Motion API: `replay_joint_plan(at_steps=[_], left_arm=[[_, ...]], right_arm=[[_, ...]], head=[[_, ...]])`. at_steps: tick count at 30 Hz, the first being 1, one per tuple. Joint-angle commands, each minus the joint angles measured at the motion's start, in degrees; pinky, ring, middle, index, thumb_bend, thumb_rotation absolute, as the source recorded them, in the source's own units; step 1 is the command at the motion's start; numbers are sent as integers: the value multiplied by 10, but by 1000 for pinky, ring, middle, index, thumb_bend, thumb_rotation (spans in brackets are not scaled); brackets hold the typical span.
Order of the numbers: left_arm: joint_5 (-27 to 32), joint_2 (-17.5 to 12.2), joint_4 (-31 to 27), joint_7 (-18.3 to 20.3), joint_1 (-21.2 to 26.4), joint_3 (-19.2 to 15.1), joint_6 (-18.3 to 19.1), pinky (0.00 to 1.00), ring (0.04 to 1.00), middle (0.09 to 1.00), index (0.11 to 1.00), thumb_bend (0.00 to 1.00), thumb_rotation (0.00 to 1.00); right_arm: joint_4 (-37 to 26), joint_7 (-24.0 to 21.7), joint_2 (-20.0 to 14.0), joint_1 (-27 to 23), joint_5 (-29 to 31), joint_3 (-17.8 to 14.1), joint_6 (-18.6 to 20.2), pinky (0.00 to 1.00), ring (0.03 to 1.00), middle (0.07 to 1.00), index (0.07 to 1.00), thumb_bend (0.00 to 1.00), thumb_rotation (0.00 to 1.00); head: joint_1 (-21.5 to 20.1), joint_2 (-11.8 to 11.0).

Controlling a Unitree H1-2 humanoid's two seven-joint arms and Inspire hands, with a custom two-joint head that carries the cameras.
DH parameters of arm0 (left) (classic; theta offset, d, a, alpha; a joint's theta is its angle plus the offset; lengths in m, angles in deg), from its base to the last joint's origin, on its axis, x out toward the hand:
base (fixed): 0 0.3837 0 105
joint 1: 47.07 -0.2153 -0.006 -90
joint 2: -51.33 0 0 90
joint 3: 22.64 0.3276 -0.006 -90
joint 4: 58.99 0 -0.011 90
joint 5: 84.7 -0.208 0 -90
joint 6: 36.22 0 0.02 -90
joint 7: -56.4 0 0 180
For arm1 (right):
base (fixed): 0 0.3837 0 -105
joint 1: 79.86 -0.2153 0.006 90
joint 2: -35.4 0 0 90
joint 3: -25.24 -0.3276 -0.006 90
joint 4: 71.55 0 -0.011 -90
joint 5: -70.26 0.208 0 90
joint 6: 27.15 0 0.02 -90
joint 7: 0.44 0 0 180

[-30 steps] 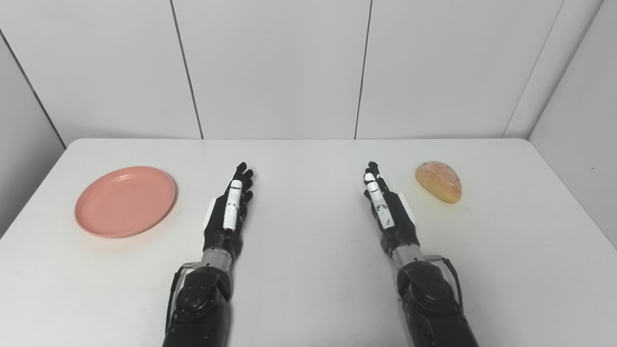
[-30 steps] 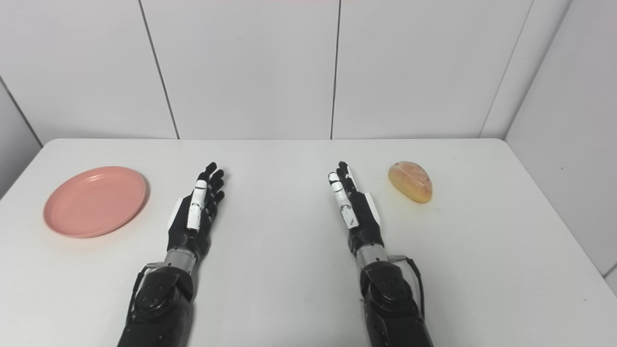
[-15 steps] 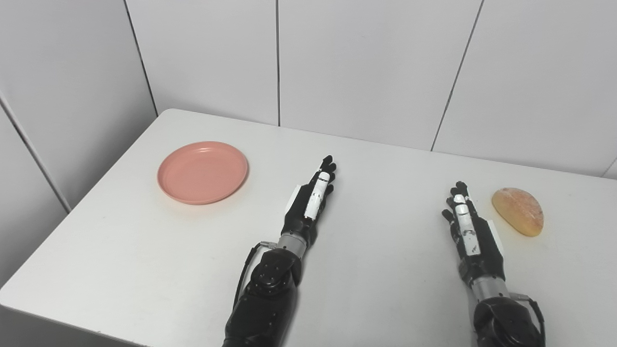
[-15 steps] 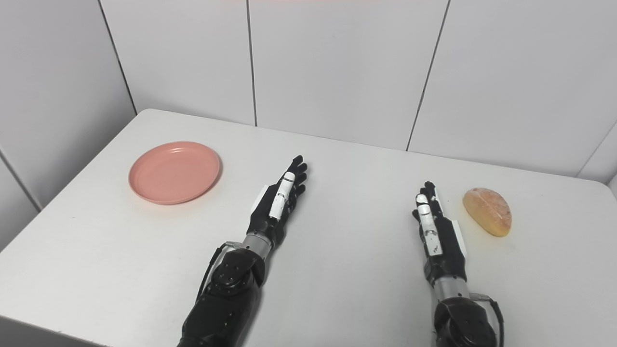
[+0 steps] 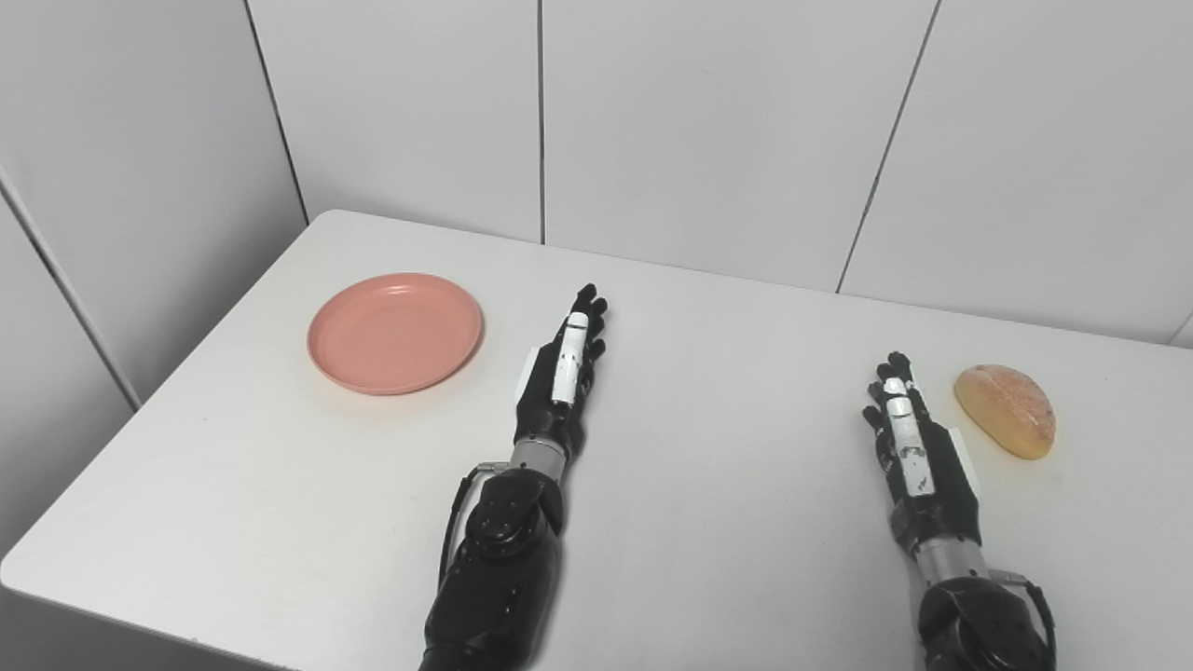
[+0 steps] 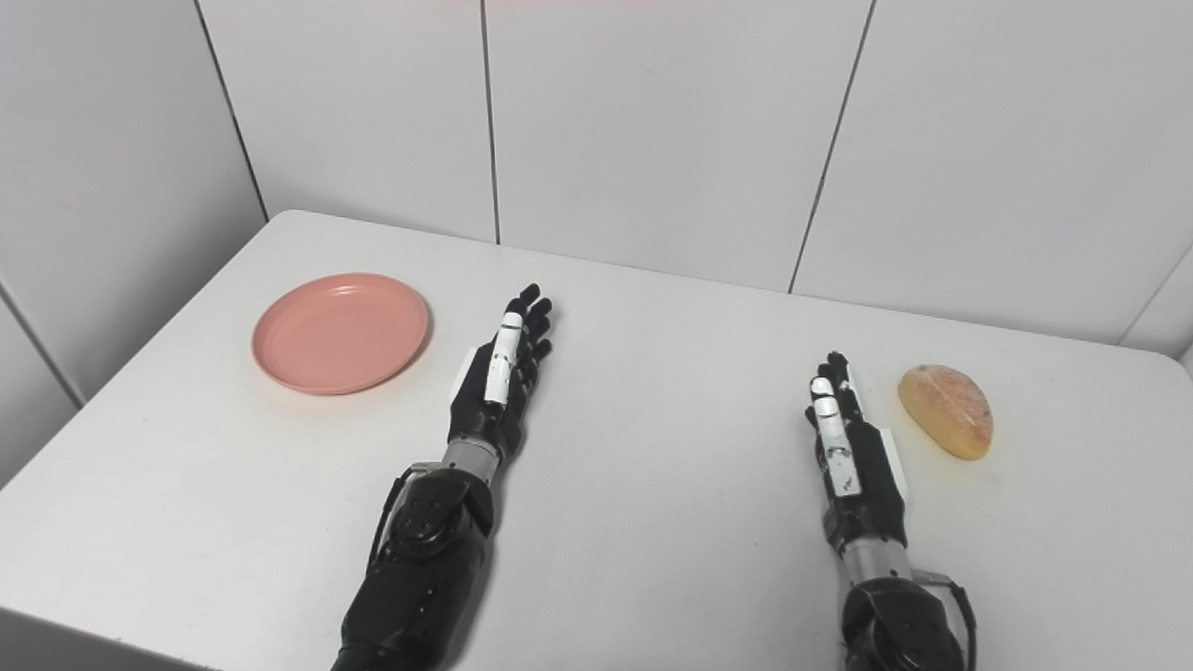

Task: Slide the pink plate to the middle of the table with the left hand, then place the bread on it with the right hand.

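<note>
Right hand (image 5: 918, 452): nearest item, low over the white tabletop (image 5: 727, 485) at its right side; fingers (image 5: 893, 377) straight, lying close together, holding nothing, aimed toward the back wall.

Left hand (image 5: 559, 377): a little farther in, left of centre; fingers (image 5: 585, 317) extended and slightly fanned, holding nothing, tips aimed away and faintly rightward.

Bread (image 5: 1006, 409): oval loaf, just beside the right hand's fingertips on their right, apart from them. Long axis ran from far-left to near-right, the narrower end toward the far-left. Bare surface lay between it and the right edge.

Pink plate (image 5: 395, 332): round, flat on the tabletop, left of the left hand and apart from it, near the left edge and far-left corner. A wide bare stretch lay open between the two hands and onward to the back edge.
</note>
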Motion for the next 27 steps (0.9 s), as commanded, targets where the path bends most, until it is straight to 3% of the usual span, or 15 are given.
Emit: replay_joint_plan(at_steps=[1, 8, 16, 27], left_arm=[[13, -7, -30, -7, 45, -11, -6, 1000, 981, 957, 930, 430, 1000], [21, -32, -24, -18, 69, -40, -31, 976, 942, 925, 908, 483, 1000], [11, -69, -58, -38, 78, -64, -6, 949, 933, 919, 903, 554, 1000], [-16, -116, -51, -112, 92, -107, -12, 810, 802, 784, 773, 622, 1000]], right_arm=[[1, 7, -5, -13, -2, -7, -3, 1000, 1000, 1000, 1000, 649, 877], [4, 5, -4, -15, -3, -6, -4, 1000, 1000, 1000, 1000, 638, 903], [3, 10, 0, -14, 1, -10, -1, 1000, 1000, 1000, 1000, 685, 895], [5, 5, -4, -17, -3, -10, 6, 1000, 1000, 1000, 1000, 710, 897]], head=[[0, 0], [4, -3], [8, -2], [16, -4]])
